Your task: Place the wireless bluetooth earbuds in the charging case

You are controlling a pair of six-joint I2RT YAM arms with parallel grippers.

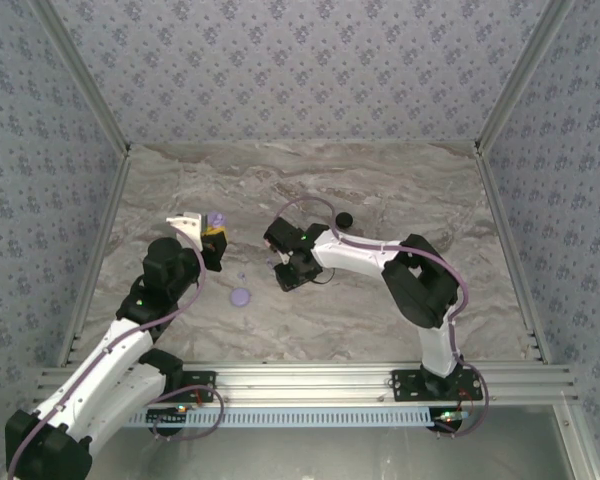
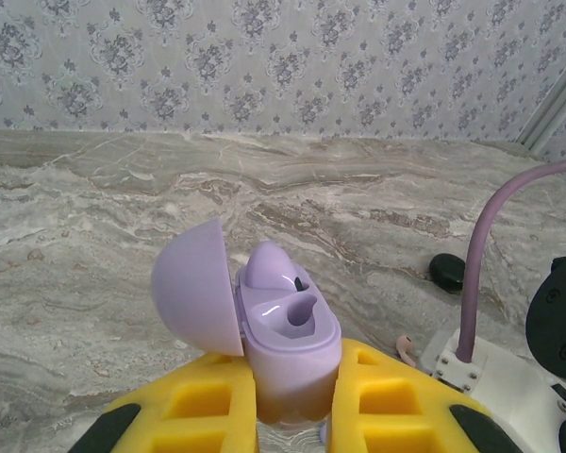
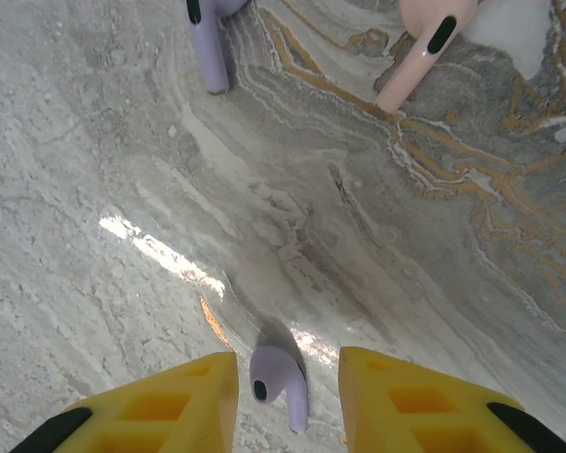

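Observation:
My left gripper is shut on the lavender charging case and holds it upright, with its lid swung open to the left. One lavender earbud sits in the far slot, and the near slot is empty. From above, the case is at the left gripper. My right gripper is low over the table, open, with a loose lavender earbud lying between its fingers. The left finger is close to it and the right one stands apart. Further off lie another lavender earbud and a pale pink earbud.
A flat lavender disc lies on the marble table between the arms. A small black rounded object sits behind the right gripper. Patterned walls enclose the table on three sides.

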